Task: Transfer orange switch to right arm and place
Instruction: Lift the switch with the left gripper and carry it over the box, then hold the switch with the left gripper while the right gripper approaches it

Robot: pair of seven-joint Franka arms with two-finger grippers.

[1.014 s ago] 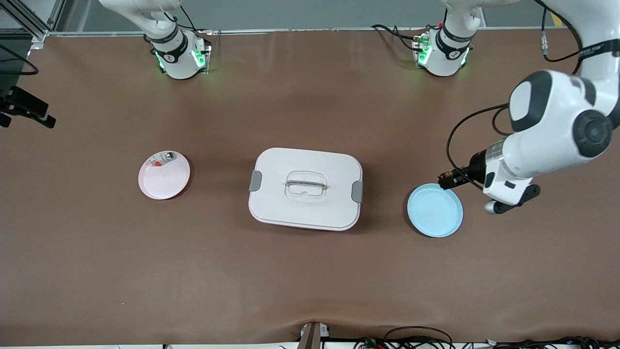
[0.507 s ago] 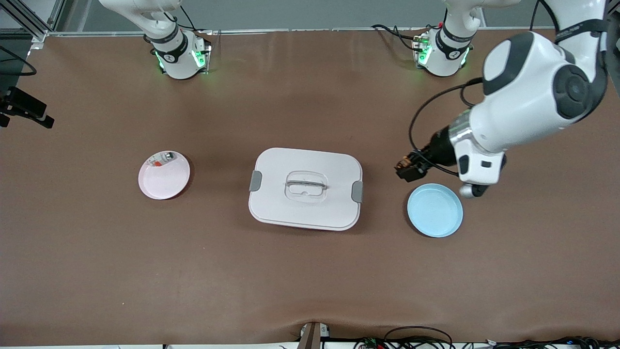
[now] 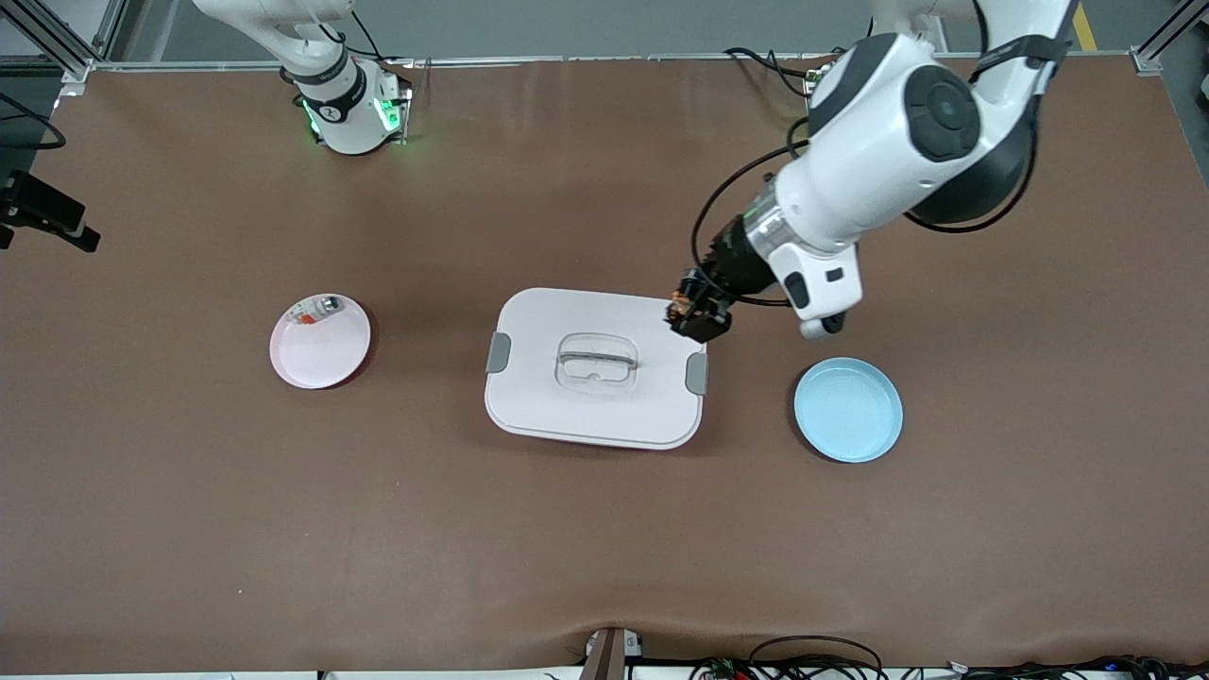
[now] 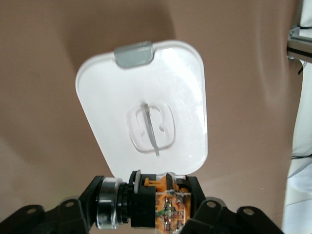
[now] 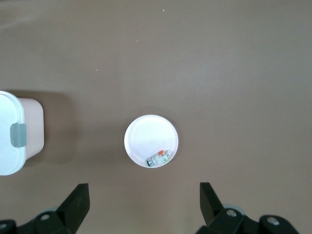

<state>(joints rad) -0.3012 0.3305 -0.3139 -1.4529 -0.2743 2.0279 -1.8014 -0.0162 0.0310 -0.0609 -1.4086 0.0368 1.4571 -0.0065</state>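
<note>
Table: brown mat [image 3: 604,529], rails along the robots' edge; white lidded box [image 3: 595,368] sits mid-table, used as landmark.
Left gripper [image 3: 697,314]: up in air over the box's corner toward the left arm's end, fingers clamped on the switch [image 3: 682,304]. Wrist view shows the switch [image 4: 163,204] pinched crosswise between the fingers, orange end against the right-hand one, probably for the other arm to take.
Switch: off the table, carried; not yet handed over.
Right gripper [image 5: 144,204]: at left edge of front view; own wrist cam shows it high over the pink plate, fingers spread wide, nothing between them. Arm waits, likely ready to receive.
Blue plate [image 3: 848,409]: beside the box toward the left arm's end, nothing on it.
Pink plate [image 3: 320,341]: beside the box toward the right arm's end; holds a whitish part w/ red-orange patch [image 3: 316,310] at its rim. Likely the drop spot, judging by the task.
Box: lid shut, clear handle [image 3: 596,359] centred, grey latch at each short end; seems just an obstacle the handover happens above.
Count: 2 arms, 2 plates, 1 box, 2 latches, 1 switch, 1 whitish part.
</note>
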